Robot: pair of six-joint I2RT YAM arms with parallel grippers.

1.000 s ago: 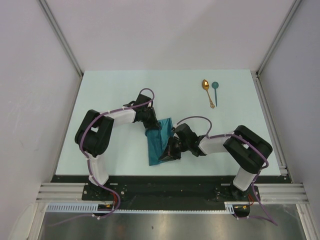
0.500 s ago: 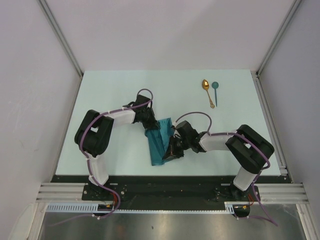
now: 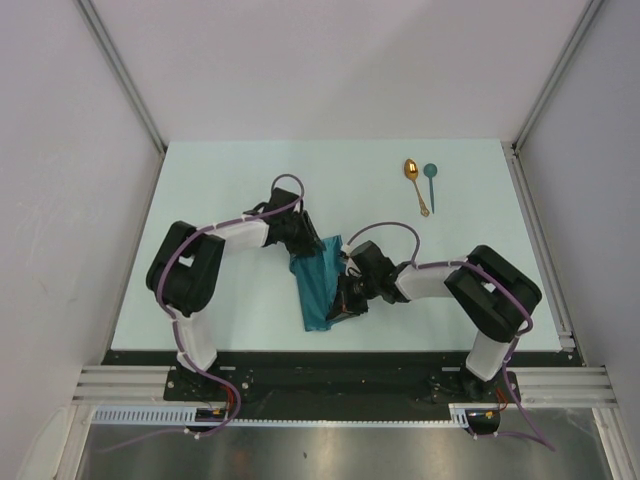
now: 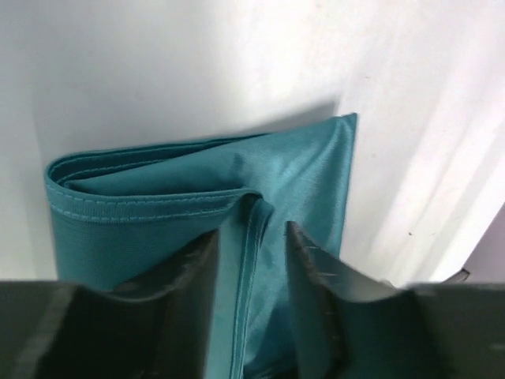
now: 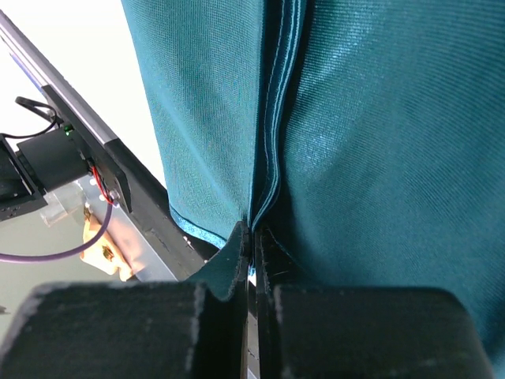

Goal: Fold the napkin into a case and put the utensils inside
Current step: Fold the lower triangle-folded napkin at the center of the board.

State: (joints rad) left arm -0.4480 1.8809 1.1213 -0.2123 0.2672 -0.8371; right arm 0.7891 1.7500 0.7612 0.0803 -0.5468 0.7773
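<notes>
Top camera high, looking down, wrist cameras close, all sharing napkin (image 3: 318, 288)

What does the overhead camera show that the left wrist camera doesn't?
Only overhead: the gold spoon and teal spoon side by side far right, and the right end effector at the near edge of the napkin. Only left wrist: the napkin's stitched hem, with the left end effector open over a fold. Both: the folded napkin on the white table.

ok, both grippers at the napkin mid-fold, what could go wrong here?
1. Left gripper stands open with a hem of the napkin between its jaws; retreating could snag it and undo the fold.
2. Right gripper is shut on the loose edges; a sideways tug could drag the stack askew.
</notes>
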